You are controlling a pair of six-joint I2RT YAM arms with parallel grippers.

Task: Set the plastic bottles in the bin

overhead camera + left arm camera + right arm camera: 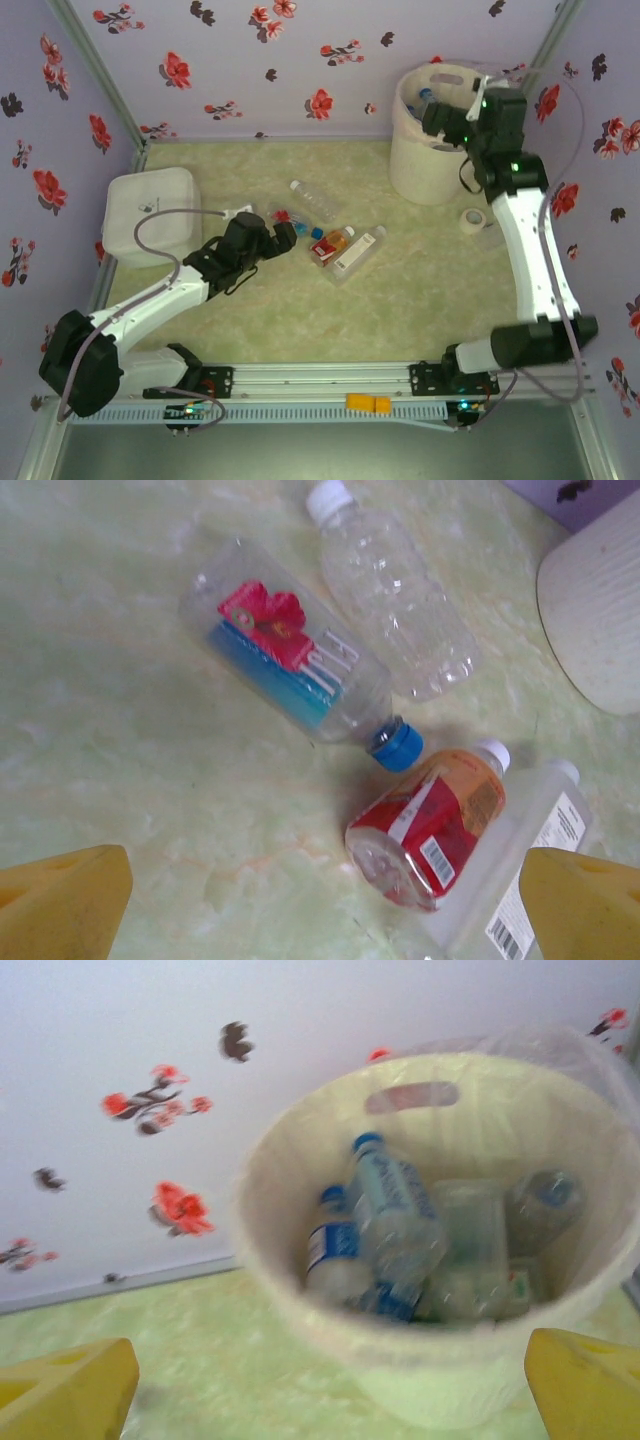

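Left gripper (320,910), jaws wide apart, hovers by the clear bottle with the red-flower label. Right gripper (325,1390), also spread, faces the bin (430,1380) — several bottles (390,1210) inside.

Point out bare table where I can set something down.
Bare: the near strip between the bottles and the rail; the far strip between the white box and the bin. Crowded: centre, around the left tool.

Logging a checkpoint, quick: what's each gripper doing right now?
Left gripper: open, empty, by the clear plastic bottle with the red-flower label.
Right gripper: open, empty, at the tall cream-beige plastic bin.
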